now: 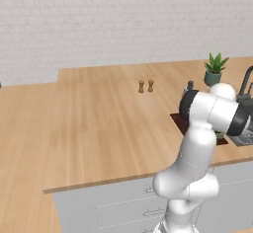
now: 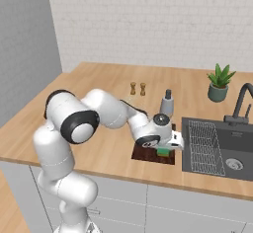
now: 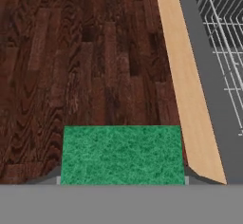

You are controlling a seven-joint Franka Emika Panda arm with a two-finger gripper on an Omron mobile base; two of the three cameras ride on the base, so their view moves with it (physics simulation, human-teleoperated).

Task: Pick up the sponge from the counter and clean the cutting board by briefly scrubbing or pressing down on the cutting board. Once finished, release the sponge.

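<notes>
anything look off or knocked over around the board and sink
Nothing stands out. The sponge is held in the claw, over the cutting board. The board lies square beside the sink, and the plant and two shakers stand upright on the counter.

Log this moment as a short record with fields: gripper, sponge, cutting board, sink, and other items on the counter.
gripper: low over the cutting board, shut on the sponge
sponge: green, between the fingers, over the board's end nearest the sink; contact with the board cannot be told
cutting board: dark reddish-brown, flat on the counter, a narrow strip of counter between it and the sink
sink: dark grey basin with a wire rack and a black faucet
other items: potted plant, two small wooden shakers, grey bottle
</notes>
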